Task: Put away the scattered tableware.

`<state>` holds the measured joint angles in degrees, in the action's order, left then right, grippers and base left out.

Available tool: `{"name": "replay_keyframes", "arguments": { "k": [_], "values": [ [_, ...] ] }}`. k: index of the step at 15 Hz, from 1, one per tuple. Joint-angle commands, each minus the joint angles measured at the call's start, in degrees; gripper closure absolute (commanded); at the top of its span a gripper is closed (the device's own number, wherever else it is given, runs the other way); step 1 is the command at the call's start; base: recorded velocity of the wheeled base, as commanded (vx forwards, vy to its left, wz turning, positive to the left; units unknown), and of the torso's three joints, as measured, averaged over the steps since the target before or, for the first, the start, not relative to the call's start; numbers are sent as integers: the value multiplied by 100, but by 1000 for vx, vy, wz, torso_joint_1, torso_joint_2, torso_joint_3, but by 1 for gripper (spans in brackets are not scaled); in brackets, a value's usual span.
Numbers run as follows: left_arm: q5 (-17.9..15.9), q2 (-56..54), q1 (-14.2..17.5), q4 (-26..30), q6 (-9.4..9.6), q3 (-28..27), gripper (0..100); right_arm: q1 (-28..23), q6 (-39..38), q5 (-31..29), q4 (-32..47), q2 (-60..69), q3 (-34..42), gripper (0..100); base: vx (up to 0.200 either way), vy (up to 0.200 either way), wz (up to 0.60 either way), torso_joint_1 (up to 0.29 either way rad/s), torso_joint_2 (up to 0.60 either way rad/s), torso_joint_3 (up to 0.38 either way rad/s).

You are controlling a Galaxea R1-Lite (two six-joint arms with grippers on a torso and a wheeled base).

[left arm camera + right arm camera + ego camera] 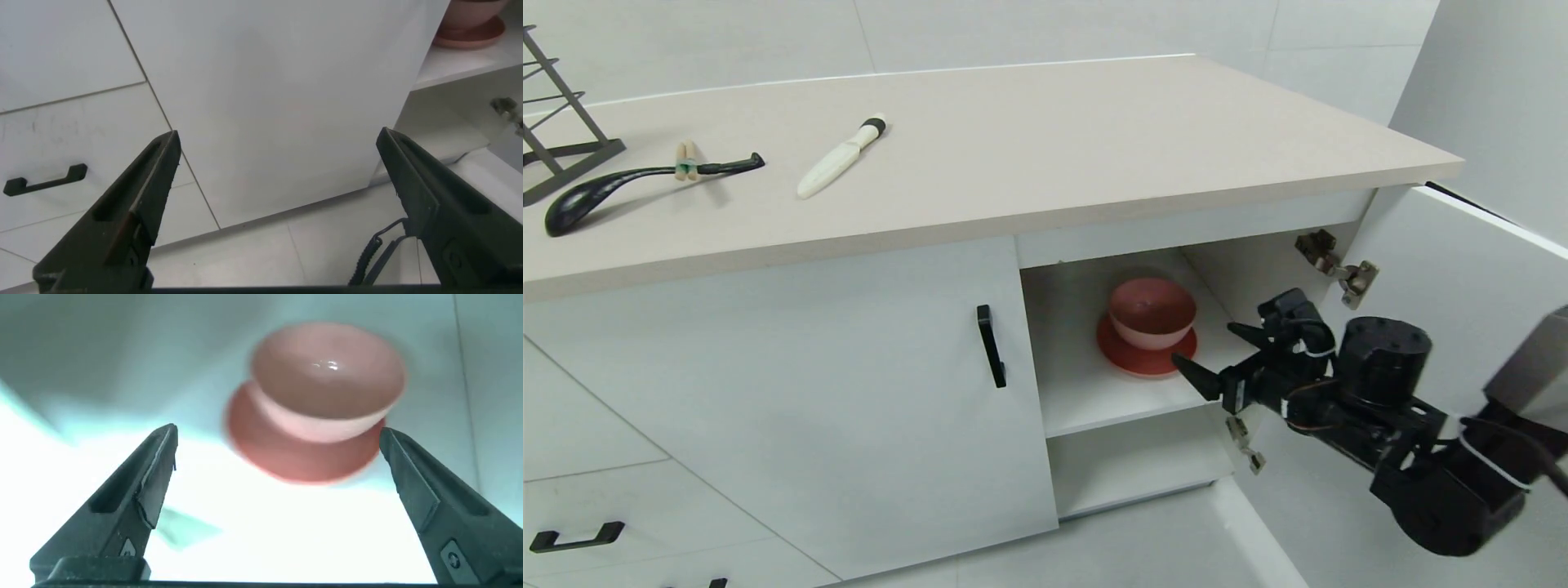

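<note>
We read the pink bowl [1152, 314] as stowed: it sits upright, mouth up, on the red plate [1131, 361], on the upper cabinet shelf [1086, 396] behind the open right door [1462, 269]. The right gripper [1203, 343] sits just in front of the plate at the shelf edge, jaws spread wide and holding nothing, so it looks like a release pose rather than a grasp. The left gripper [279, 135] faces the closed cabinet door [270, 98], jaws also wide and empty, likely parked clear of the right arm's work. The rest of the tableware lies on the bench [1013, 139], well apart from the cabinet opening. The black ladle [605, 188] lies flat, scoop toward the front left near the rack [556, 122], handle running right. The chopsticks [686, 161] lie across its handle, pointing roughly front to back. The pale knife [837, 159] runs diagonally, dark end toward the back right and pale tip toward the front left. We judge three items remain to stow.
</note>
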<state>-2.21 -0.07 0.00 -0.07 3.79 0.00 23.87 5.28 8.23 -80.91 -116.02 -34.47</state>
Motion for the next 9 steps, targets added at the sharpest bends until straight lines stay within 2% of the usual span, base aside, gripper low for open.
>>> {"name": "replay_keyframes", "arguments": {
  "k": [1, 5, 7, 9],
  "values": [
    [1, 7, 9, -1, 8, 0, 0, 118, 114, 30, -215, 1714, 1461, 0, 0, 0, 0, 0, 0, 0],
    [1, 7, 9, -1, -1, 0, 0, 92, 114, 30, -206, 3217, 2938, 0, 0, 0, 0, 0, 0, 0],
    [1, 7, 9, 16, -10, 0, 0, -154, 114, 38, -188, 3665, 3351, 0, -200, 0, 0, 2, 0, 2],
    [1, 7, 9, 7, 8, 0, 0, -568, 131, 38, 313, 4518, 3447, 0, -200, 0, 0, 0, 2, -2]
  ]
}}
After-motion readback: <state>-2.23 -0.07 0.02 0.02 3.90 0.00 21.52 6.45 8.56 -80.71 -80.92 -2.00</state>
